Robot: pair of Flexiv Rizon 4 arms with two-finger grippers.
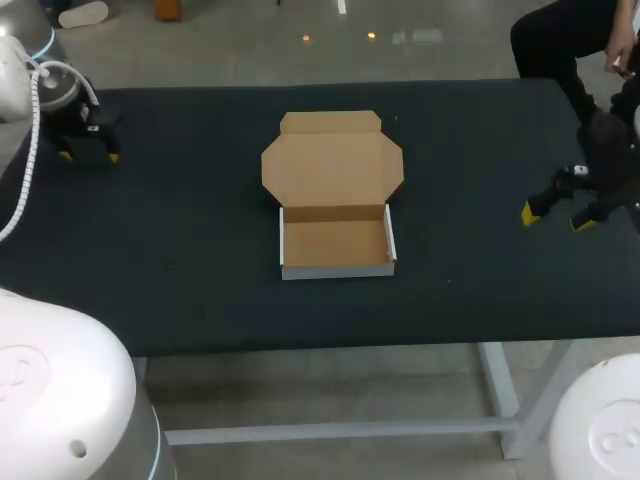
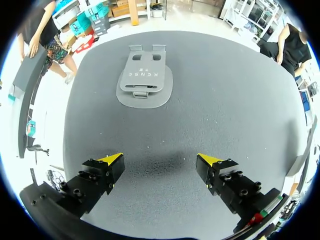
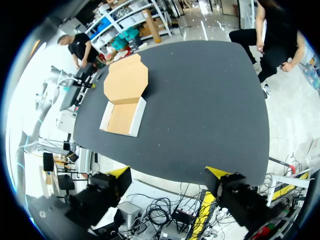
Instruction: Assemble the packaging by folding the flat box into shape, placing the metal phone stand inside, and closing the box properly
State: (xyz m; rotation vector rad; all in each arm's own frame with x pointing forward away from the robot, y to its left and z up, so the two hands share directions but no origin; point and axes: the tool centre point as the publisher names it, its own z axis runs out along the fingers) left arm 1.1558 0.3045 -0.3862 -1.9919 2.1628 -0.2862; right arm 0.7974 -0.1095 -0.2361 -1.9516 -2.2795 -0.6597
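Left arm (image 1: 25, 70) enters at the far left corner; left gripper (image 2: 162, 162) points downward, fingers spread wide. Right arm (image 1: 612, 150) enters at the right; right gripper (image 1: 557, 215) also stands wide apart.

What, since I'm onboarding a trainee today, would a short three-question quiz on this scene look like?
1. True or false: the metal phone stand already lies inside the box.
2. The box's lid is: A) closed; B) open, flat on the table; C) missing.
3. Fill in: the left gripper and right gripper both stand ____.
Key: 1 false; 2 B; 3 open.
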